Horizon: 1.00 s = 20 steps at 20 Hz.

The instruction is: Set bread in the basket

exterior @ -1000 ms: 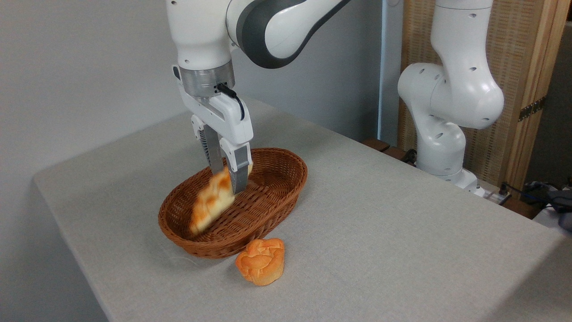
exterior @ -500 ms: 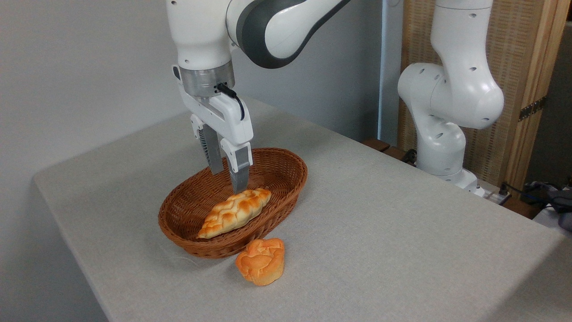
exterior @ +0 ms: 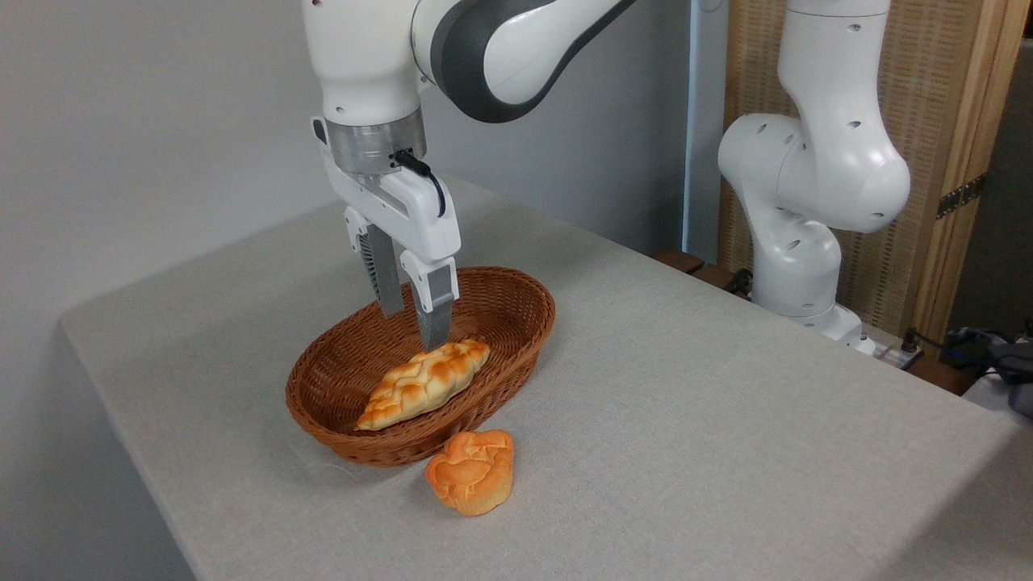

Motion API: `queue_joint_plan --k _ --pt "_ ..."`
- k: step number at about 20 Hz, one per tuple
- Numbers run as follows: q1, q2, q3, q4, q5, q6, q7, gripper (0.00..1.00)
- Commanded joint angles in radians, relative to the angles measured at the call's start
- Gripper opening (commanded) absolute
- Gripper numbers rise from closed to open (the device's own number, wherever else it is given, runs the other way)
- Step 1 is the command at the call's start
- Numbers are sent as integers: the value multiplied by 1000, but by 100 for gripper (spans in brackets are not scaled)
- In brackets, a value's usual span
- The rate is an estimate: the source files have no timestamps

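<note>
Cloth, pale grey and plain, covered the table (exterior: 726,452) from the near edge to the far corner. Nearest sat a small orange bun (exterior: 472,470), just beside the basket (exterior: 516,355). The bread (exterior: 424,383) lay flat inside the basket, slanting along its length. Above it hung the gripper (exterior: 411,323), spread and empty, its nearer fingertip just over the loaf's far end. Behind, the arm's white base (exterior: 795,274) stood by the table's right edge, before a slatted wooden screen (exterior: 928,121) and a grey wall (exterior: 145,121).
</note>
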Motion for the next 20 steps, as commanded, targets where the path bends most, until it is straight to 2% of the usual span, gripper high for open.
queue_joint_plan --k 1,4,6,10,15,20 --pt "3 -10 9 9 0 -21 1 100" --pt "5 -11 15 17 0 -21 1 100" --pt "2 -13 47 23 0 -21 1 100" --pt "3 -13 57 29 0 -19 1 100" --pt "3 -13 101 31 0 -16 2 100" --pt "3 -13 103 43 2 -16 4 100"
